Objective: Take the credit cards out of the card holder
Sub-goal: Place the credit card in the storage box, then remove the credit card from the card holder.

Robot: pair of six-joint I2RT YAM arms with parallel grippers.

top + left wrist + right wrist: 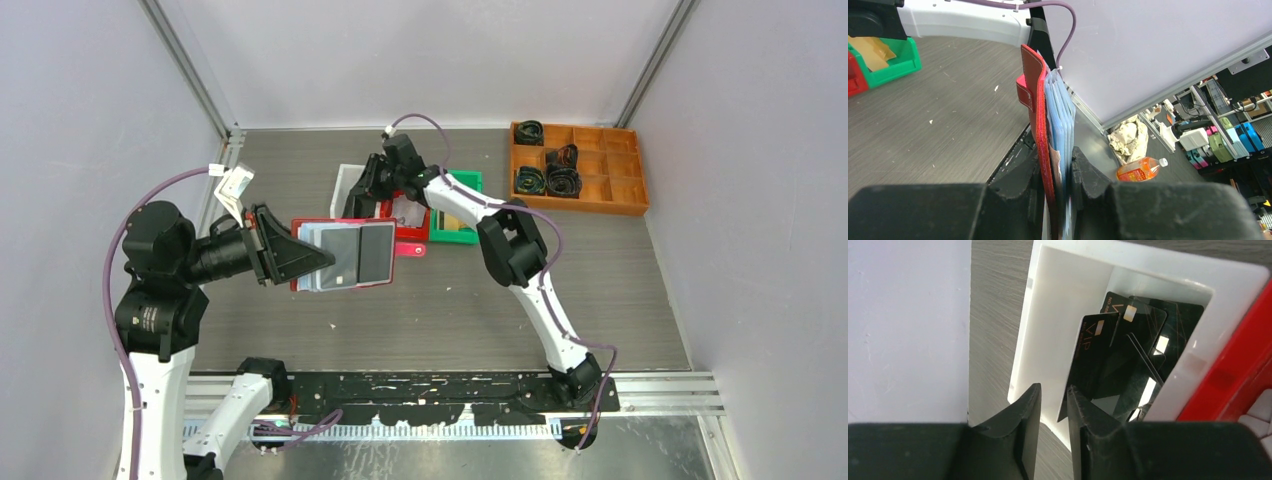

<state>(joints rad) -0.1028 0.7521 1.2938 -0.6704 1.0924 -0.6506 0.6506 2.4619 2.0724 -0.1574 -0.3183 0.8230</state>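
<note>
Two sets of jaws, two jobs.

Left jaws are clamping hard on the bottom edge of the card holder [1034,100], with the red cover on one side and the pale clear sleeves on the other. They're carrying it clear of the counter [948,125], spread open. My read is that this is presenting the sleeves to the other arm. In the top view the holder is sitting at about 7 o'clock from the white bin [1058,300]. At least two dark cards are showing in its sleeves, so the job isn't finished.

Right jaws are standing a narrow crack apart with nothing between them, hanging over the near corner of the white bin. Several black credit cards [1143,340] are lying in that bin. One is leaning on edge just beside a fingertip, and I can't tell whether it's touching. The bin looks to be serving as the drop-off.

Red bin [1238,355] is sitting just beside the white one at roughly 4 o'clock, and the green bin [467,180] is beyond it at 3 o'clock. Neither is taking cards.
</note>
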